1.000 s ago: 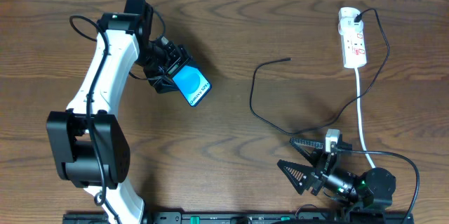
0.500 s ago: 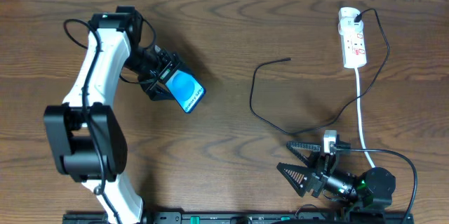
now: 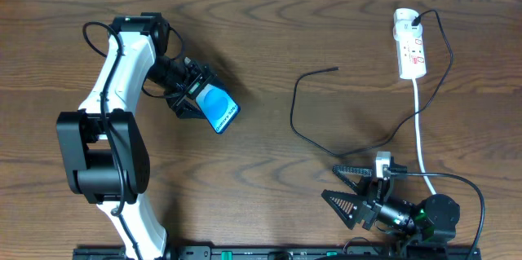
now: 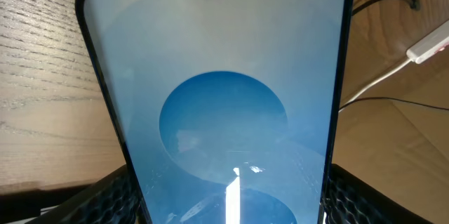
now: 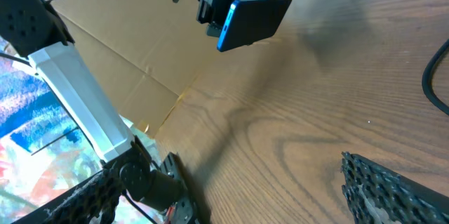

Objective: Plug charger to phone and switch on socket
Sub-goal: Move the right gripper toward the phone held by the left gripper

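Charger [image 3: 293,109] lies between phone [image 3: 218,107] and socket [image 3: 410,48].

The dark wood-grain worktop [image 3: 261,178] carries a white socket [image 3: 410,44] near its far right corner. The charger [image 3: 294,117] is plugged into the socket's far end, and its black cable loops leftward with the tip lying free. A white cord [image 3: 418,121] runs from the socket toward the near edge.

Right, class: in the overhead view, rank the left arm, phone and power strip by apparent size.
1. left arm
2. power strip
3. phone, though it is held off the table and tilted, so its placing is unsure.
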Action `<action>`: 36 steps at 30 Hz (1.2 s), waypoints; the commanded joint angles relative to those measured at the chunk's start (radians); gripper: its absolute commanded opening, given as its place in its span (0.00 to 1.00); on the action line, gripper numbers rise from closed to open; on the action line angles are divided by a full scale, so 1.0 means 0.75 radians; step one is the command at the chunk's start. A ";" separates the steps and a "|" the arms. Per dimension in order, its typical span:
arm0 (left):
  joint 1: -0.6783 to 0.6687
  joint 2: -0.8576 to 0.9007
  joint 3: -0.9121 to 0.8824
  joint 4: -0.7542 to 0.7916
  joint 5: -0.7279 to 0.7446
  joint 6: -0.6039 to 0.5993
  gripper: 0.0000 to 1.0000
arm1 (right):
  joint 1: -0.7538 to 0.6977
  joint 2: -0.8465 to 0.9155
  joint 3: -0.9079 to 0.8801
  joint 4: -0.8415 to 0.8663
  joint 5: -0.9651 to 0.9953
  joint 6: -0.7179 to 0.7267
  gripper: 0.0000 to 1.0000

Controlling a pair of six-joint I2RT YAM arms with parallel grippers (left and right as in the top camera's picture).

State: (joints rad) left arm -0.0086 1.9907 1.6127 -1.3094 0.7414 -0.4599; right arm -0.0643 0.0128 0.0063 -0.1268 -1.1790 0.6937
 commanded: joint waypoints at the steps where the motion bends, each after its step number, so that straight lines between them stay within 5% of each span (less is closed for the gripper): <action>1: 0.003 -0.007 0.030 -0.013 0.049 0.030 0.58 | -0.006 0.002 -0.001 -0.006 -0.025 0.012 0.99; 8: 0.002 -0.009 0.030 0.003 0.022 0.085 0.55 | -0.006 0.002 -0.001 -0.006 -0.178 0.012 0.99; 20: -0.080 -0.037 0.030 0.131 -0.300 0.012 0.53 | 0.001 0.085 0.053 0.378 0.166 0.219 0.98; 29: -0.187 -0.037 0.030 0.260 -0.388 -0.075 0.52 | 0.034 0.723 0.472 0.126 0.344 -0.261 0.93; 36: -0.215 -0.037 0.030 0.315 -0.387 -0.136 0.49 | 0.433 1.342 1.049 -0.320 0.859 -0.681 0.93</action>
State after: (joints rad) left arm -0.1719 1.9900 1.6127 -1.0775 0.4595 -0.5274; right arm 0.1444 0.8982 0.6601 -0.3065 -0.7841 0.3805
